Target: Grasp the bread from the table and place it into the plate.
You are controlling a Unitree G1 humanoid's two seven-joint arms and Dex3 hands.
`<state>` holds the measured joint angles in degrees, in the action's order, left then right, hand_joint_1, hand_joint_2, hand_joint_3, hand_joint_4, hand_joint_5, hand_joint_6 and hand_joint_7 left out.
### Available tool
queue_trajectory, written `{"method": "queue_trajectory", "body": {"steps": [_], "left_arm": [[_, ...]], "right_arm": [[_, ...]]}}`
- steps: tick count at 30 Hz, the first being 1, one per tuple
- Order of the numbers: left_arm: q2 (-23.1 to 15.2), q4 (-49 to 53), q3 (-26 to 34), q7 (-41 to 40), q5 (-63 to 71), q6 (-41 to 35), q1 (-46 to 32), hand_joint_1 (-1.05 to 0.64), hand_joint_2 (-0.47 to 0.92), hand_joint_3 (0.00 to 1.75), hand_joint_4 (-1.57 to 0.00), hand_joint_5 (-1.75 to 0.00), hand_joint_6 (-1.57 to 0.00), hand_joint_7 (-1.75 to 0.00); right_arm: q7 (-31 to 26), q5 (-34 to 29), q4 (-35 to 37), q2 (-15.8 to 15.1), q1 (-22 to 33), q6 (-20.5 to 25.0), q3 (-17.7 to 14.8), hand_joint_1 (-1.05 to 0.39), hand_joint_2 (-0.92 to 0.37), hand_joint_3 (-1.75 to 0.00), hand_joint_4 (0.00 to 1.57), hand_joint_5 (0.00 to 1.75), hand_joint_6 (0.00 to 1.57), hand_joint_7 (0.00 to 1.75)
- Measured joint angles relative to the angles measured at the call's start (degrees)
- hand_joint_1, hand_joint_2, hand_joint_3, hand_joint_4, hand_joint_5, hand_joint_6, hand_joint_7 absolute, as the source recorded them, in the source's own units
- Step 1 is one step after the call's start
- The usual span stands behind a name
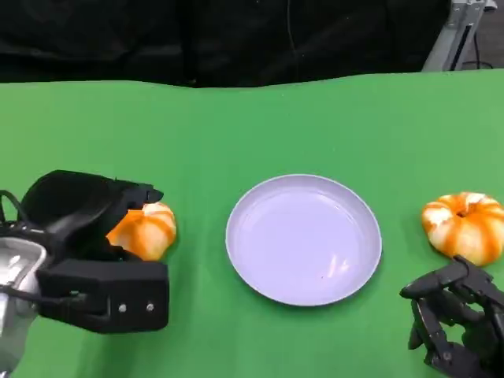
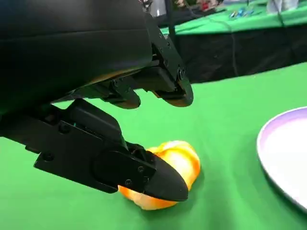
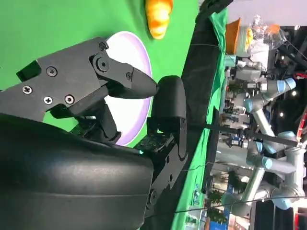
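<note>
An orange-and-white bread [image 1: 148, 230] lies on the green table left of the lilac plate [image 1: 303, 239]. My left hand [image 1: 87, 256] is low over this bread and covers its left part. In the left wrist view the bread [image 2: 168, 170] sits partly hidden behind the tip of the thumb [image 2: 139, 175], below the fingers [image 2: 163, 86], with a gap under the fingers. A second bread [image 1: 466, 227] lies right of the plate. My right hand [image 1: 457, 323] hovers just in front of it, holding nothing. The right wrist view shows the plate [image 3: 132, 50] and a bread [image 3: 158, 14] beyond it.
The green table [image 1: 252, 126] ends at a black drape along its far edge. The plate's rim [image 2: 268, 139] is a short way from my left hand. Other robot arms [image 3: 261, 120] stand beyond the table.
</note>
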<state>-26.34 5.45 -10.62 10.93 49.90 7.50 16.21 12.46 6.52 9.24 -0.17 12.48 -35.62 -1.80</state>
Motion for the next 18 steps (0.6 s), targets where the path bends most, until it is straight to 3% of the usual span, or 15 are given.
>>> {"method": "queue_trajectory", "body": {"steps": [18], "left_arm": [[0.5, 16.9, -7.2, -4.9, 1.0, -3.9, 5.9, -0.89, 0.92, 0.12, -0.56, 0.0, -0.6, 0.0]], "right_arm": [[-0.6, -0.5, -1.0, 0.0, 0.6, 0.4, 0.2, -0.16, -0.7, -0.9, 0.83, 1.69, 0.79, 1.41]]}}
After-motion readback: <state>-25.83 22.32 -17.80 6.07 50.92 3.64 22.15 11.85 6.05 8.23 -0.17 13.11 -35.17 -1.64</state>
